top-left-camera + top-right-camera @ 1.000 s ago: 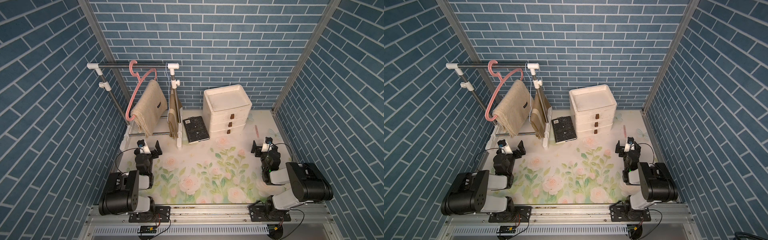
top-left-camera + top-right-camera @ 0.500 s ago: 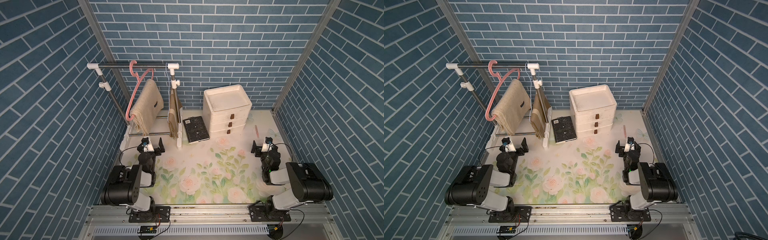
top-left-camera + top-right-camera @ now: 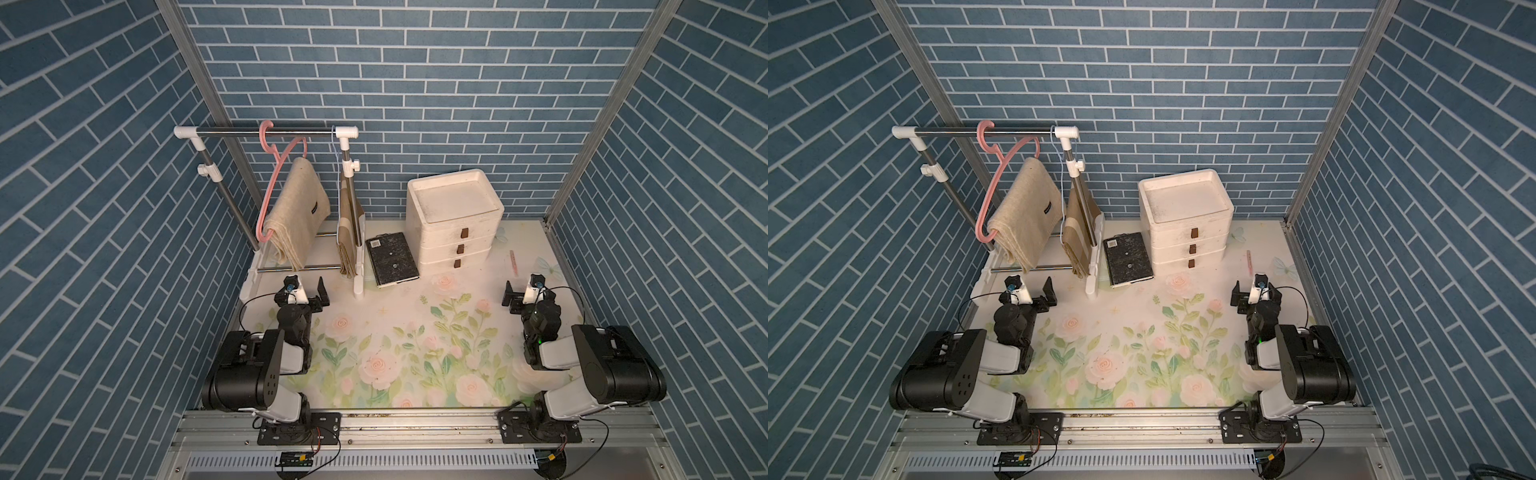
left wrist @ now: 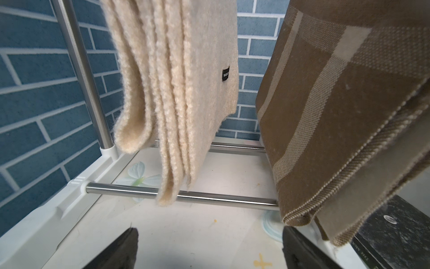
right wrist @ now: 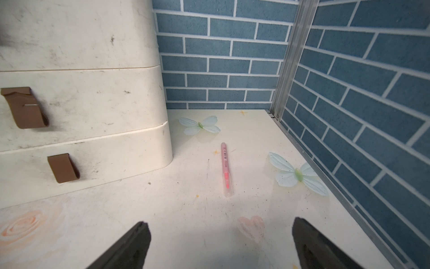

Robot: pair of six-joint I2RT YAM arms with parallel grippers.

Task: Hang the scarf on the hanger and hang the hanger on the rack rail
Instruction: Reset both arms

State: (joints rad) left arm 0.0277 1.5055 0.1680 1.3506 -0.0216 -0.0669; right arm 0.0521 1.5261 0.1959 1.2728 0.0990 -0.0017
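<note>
Scarf (image 3: 297,216), cream and folded, hangs over the bar of the pink hanger (image 3: 268,193), which we see hooked on the rack rail (image 3: 232,133). Left gripper (image 3: 306,286) sits low in front of it, jaws wide, empty. Right gripper (image 5: 218,226) is also wide and empty, near a pink pen (image 5: 225,167). Brown checked scarf (image 3: 347,237) hangs just beside; black book (image 3: 390,257) and drawer unit (image 3: 455,220) stand further right.
</note>
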